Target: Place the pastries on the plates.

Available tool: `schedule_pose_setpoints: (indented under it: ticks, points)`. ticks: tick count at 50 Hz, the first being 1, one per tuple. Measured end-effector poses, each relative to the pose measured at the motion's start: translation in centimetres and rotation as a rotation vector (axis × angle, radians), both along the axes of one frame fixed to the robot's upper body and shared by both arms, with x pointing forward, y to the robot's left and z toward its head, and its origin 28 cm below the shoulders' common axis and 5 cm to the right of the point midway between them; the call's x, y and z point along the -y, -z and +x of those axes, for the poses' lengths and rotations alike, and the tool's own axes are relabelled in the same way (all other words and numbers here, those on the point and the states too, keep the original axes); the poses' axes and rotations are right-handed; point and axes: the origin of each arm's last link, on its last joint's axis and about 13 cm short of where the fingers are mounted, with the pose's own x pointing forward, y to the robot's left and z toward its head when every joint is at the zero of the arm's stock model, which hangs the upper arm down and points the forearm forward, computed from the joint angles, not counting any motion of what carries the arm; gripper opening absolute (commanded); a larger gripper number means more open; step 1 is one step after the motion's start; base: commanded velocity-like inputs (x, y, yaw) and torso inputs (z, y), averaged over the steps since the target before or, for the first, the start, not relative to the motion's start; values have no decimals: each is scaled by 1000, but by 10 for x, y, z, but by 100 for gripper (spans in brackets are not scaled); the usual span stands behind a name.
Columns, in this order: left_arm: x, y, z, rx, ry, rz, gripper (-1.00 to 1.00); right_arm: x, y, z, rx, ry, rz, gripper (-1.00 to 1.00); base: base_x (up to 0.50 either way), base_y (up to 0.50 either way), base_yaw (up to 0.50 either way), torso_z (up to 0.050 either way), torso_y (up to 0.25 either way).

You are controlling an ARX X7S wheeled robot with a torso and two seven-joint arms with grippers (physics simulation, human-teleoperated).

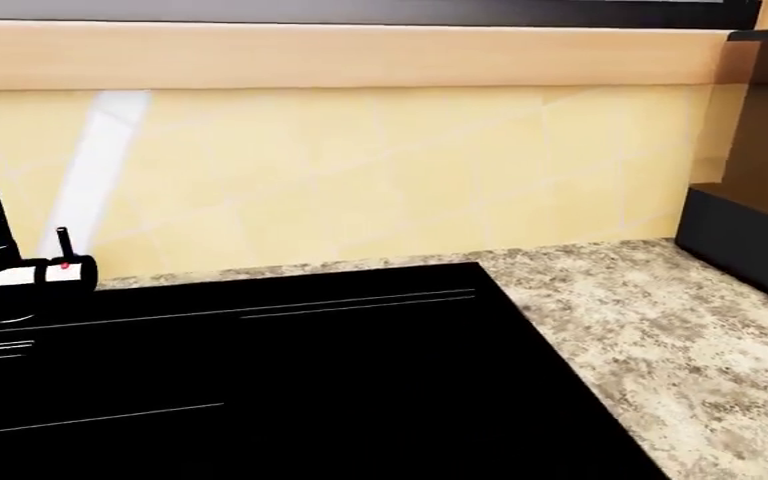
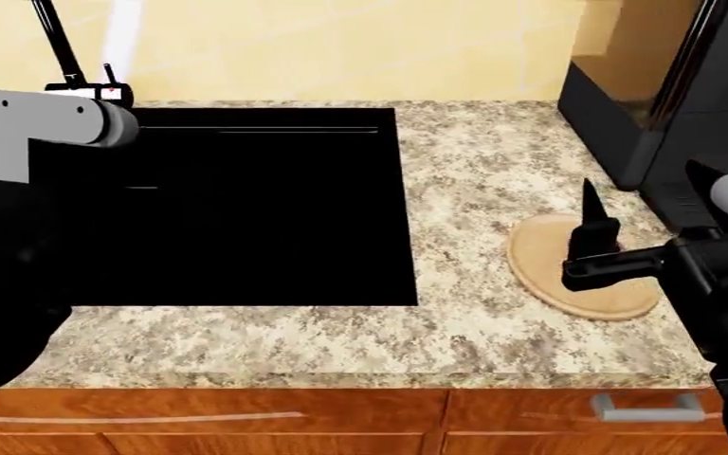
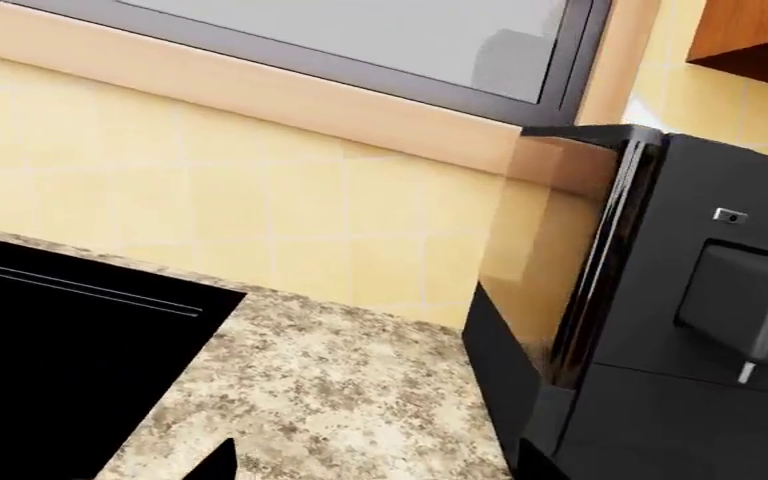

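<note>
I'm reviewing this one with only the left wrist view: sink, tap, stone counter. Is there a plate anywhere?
Observer: Yes. The head view shows a tan wooden plate on the counter, between the sink and the black machine.
Operator: Anything on it?
Observer: No pastry shows on it. The right gripper hangs over it and hides part of it.
Operator: Do the doughnuts or the white plate show anywhere?
Observer: Neither shows in any of the three views.
</note>
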Motion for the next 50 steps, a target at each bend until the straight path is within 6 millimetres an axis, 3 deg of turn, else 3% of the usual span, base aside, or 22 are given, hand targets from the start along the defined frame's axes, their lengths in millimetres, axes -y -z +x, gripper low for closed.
schedule_pose_setpoints:
  ticks: [50]
  points:
    - [-5, 14, -7, -24, -33, -13, 100, -3, 8, 0, 3, 1, 3, 100, 0, 500, 0, 0, 0]
